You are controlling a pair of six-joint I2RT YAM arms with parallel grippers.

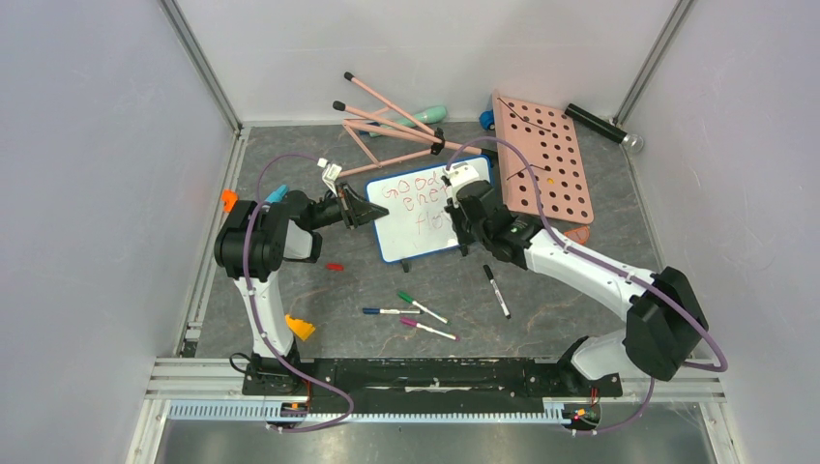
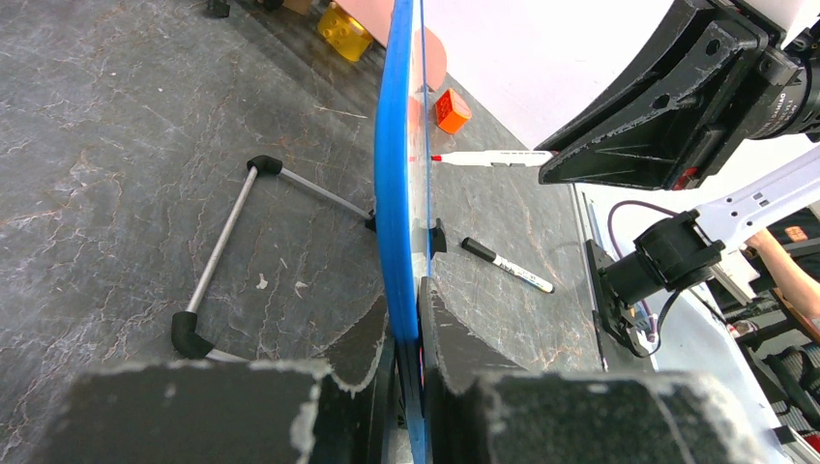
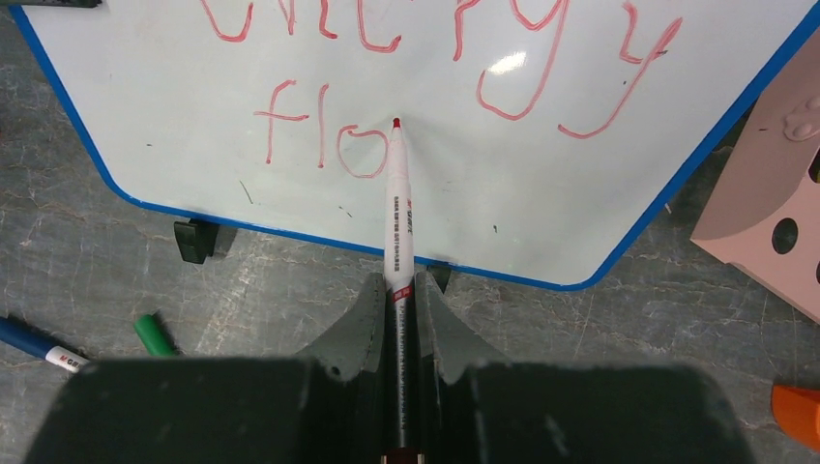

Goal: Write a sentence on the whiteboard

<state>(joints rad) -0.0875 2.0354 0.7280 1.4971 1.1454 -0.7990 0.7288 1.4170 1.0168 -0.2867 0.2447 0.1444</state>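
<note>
The whiteboard (image 1: 396, 237), white with a blue rim, lies mid-table, and my left gripper (image 1: 372, 211) is shut on its left edge. In the left wrist view the blue rim (image 2: 396, 193) runs edge-on between the fingers of the left gripper (image 2: 411, 319). My right gripper (image 3: 401, 290) is shut on a red marker (image 3: 398, 213), whose tip touches the whiteboard (image 3: 541, 213) just right of the letters "flo". The sentence (image 3: 324, 135) is in red handwriting; above "flo" runs "energy", cut off at the top. From above, the sentence (image 1: 416, 198) reads in three short lines beside the right gripper (image 1: 454, 208).
A pink pegboard (image 1: 541, 159) lies right of the board, and pink rods (image 1: 387, 126) lie behind it. Loose markers (image 1: 421, 307) and a black marker (image 1: 497, 290) lie in front. Orange pieces (image 1: 300, 327) and a red cap (image 1: 335, 266) sit at the left.
</note>
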